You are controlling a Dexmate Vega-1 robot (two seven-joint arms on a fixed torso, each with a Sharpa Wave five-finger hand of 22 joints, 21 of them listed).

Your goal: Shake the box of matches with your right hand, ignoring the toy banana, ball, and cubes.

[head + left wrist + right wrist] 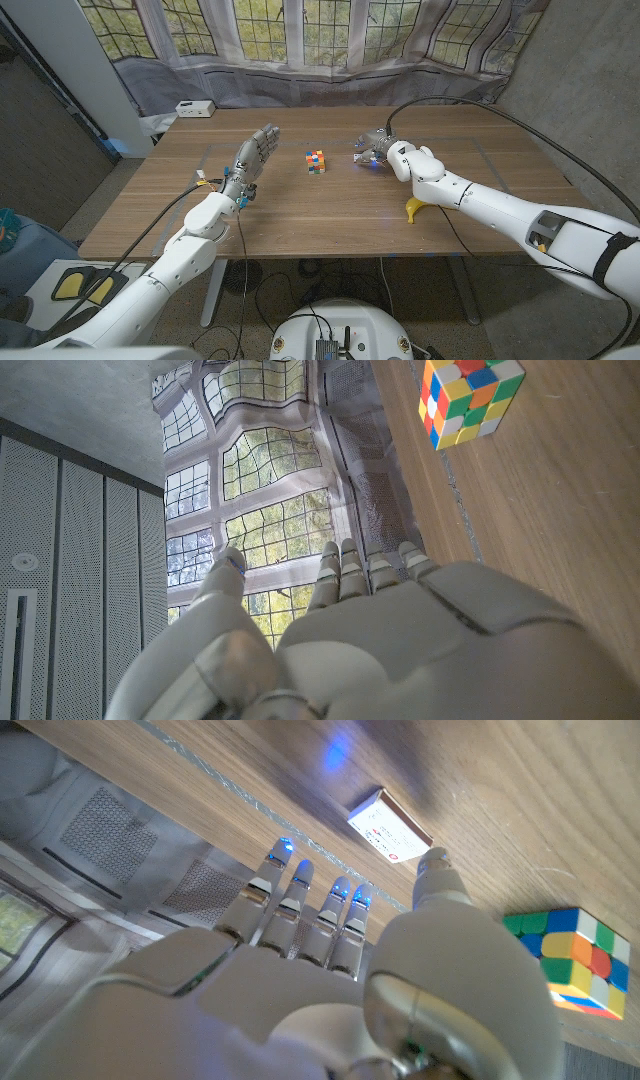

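Centrally, the colour cube (316, 161) sits between my hands on the wooden table (300, 215). My right hand (378, 150) hovers, fingers apart and empty, over the far right part; the box of matches (388, 826) lies just beyond my fingertips (283, 851), seemingly untouched. My left hand (255, 153) stands empty, fingers extended. A yellow toy banana (415, 209) lies nearer, beside my right forearm.

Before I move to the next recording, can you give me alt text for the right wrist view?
The right hand, fingers extended and apart, hovers just short of a small matchbox lying on the wooden table, not touching it. A multicoloured puzzle cube sits beside the hand.
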